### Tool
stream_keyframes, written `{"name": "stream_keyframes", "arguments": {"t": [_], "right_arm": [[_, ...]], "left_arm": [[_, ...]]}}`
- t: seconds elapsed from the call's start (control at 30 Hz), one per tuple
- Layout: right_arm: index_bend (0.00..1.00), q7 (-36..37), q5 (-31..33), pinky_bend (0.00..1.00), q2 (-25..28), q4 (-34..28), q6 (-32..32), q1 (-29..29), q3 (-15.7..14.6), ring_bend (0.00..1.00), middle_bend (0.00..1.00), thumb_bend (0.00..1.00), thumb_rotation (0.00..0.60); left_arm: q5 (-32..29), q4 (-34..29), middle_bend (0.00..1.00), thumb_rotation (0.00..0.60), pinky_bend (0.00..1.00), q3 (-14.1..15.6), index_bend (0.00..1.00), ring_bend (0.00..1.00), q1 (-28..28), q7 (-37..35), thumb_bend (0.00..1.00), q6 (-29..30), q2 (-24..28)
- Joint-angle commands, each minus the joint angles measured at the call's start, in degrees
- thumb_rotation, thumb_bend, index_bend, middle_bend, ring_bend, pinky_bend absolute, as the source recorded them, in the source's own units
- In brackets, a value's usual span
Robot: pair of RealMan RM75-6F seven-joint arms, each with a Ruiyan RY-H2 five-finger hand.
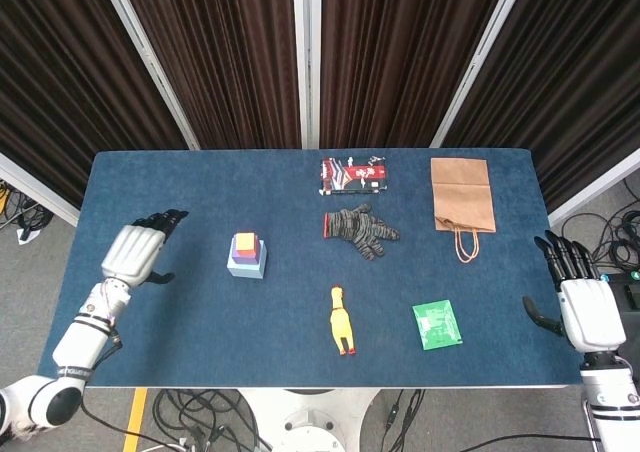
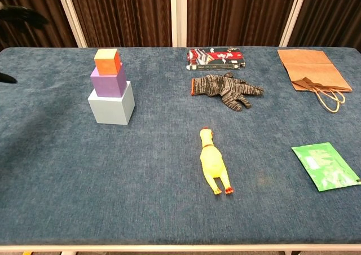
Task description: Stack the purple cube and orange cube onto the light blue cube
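A small orange cube point(image 2: 106, 61) sits on a purple cube point(image 2: 109, 80), which sits on the larger light blue cube point(image 2: 112, 104); the tower stands upright on the table's left part. From above the stack shows as nested squares, the orange cube point(image 1: 245, 244) on top of the purple cube. My left hand point(image 1: 135, 252) hovers well to the left of the stack, fingers spread, holding nothing; only its dark fingertips point(image 2: 22, 15) reach the chest view's left edge. My right hand point(image 1: 580, 302) stays at the table's right edge, fingers apart and empty.
A grey knit glove point(image 1: 361, 228), a red-and-black packet point(image 1: 354, 176) and a brown paper bag point(image 1: 461, 196) lie at the back. A yellow rubber chicken point(image 1: 342, 320) and a green pouch point(image 1: 437, 324) lie toward the front on the blue table point(image 1: 200, 342).
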Motion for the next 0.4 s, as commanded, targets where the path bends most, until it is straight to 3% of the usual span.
{"name": "stream_keyframes", "arguments": {"t": [0.03, 0.4], "right_arm": [[0.05, -0.12, 0.13, 0.00, -0.02, -0.06, 0.01, 0.02, 0.09, 0.00, 0.01, 0.23, 0.600], [0.05, -0.78, 0.13, 0.00, -0.31, -0.07, -0.02, 0.06, 0.04, 0.00, 0.01, 0.23, 0.600]], "left_arm": [[5.44, 7.15, 0.22, 0.600, 0.30, 1.69, 0.15, 0.19, 7.55, -2.44, 0.03, 10.61, -4.78], [4.80, 8.57, 0.22, 0.600, 0.28, 2.62, 0.15, 0.19, 13.89, 0.07, 0.03, 14.17, -6.94]]}}
